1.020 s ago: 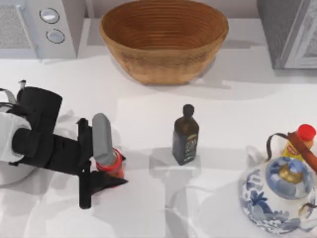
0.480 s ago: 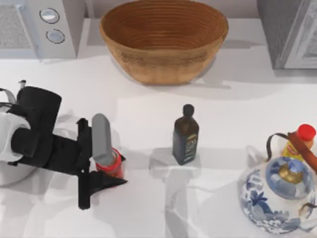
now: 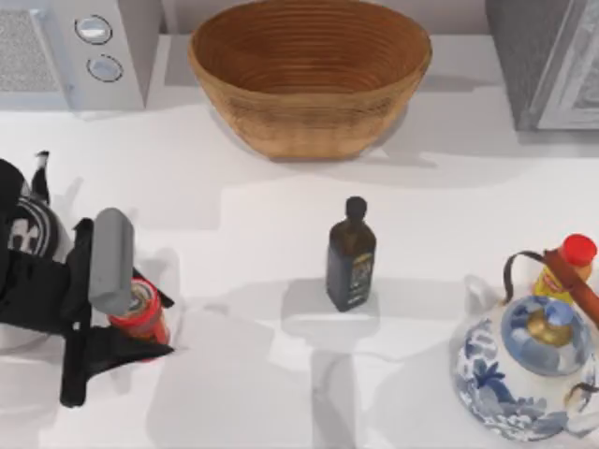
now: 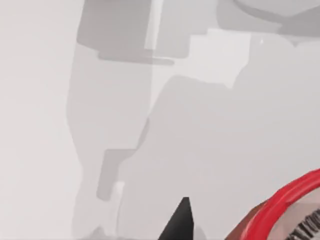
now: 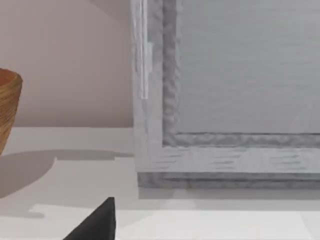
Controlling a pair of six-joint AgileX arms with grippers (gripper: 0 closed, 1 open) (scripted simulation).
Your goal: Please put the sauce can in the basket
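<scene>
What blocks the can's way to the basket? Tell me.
Nothing visible. The left claw holds the can at the table's left; the basket sits at the back, and the dark bottle stands off that line.

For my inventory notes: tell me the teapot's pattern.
The teapot is white with blue floral print and a blue lid, clearest in the top view.

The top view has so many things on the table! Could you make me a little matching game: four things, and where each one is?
1 sauce can
2 basket
3 dark bottle
4 teapot

a table's middle
b in the left gripper
c right front
d far side, centre

Pairs: 1-b, 2-d, 3-a, 4-c
</scene>
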